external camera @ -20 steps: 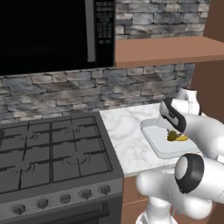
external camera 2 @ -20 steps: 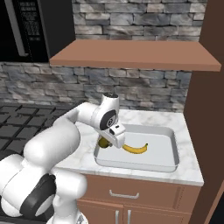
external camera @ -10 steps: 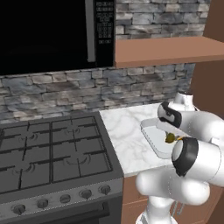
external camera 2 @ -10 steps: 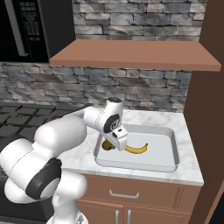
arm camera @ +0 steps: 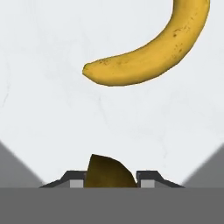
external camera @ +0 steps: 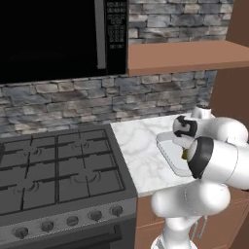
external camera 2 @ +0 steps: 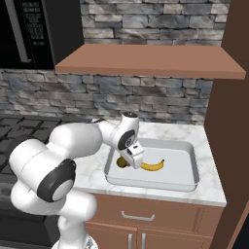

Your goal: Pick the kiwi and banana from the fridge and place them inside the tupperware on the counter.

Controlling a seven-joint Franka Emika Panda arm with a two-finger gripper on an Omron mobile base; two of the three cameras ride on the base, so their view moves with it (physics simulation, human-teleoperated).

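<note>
The tupperware (external camera 2: 195, 168) sits on the marble counter (external camera 2: 214, 192). A yellow banana (external camera 2: 153, 166) lies on its floor, near the middle. My gripper (external camera 2: 124, 162) reaches down into the tray's left end and is shut on the kiwi (external camera 2: 121, 162), which is low over the tray floor or touching it. In the hand view the kiwi (arm camera: 108, 171) is pinched between my fingertips (arm camera: 77, 180), with the banana (arm camera: 153, 48) lying ahead on the pale tray floor (arm camera: 52, 109). The fridge is out of view.
A black stove top (external camera: 58, 165) lies left of the counter (external camera: 141, 146), with a black microwave (external camera: 53, 39) above it. A brown shelf (external camera 2: 151, 61) overhangs the tray. A brown cabinet wall (external camera 2: 228, 126) stands at its right. My own arm hides most of the tray (external camera: 168, 151) in the left base view.
My hand has come down a little into the left end of the tray, still holding the kiwi, and my elbow has swung forward. The banana has not moved.
</note>
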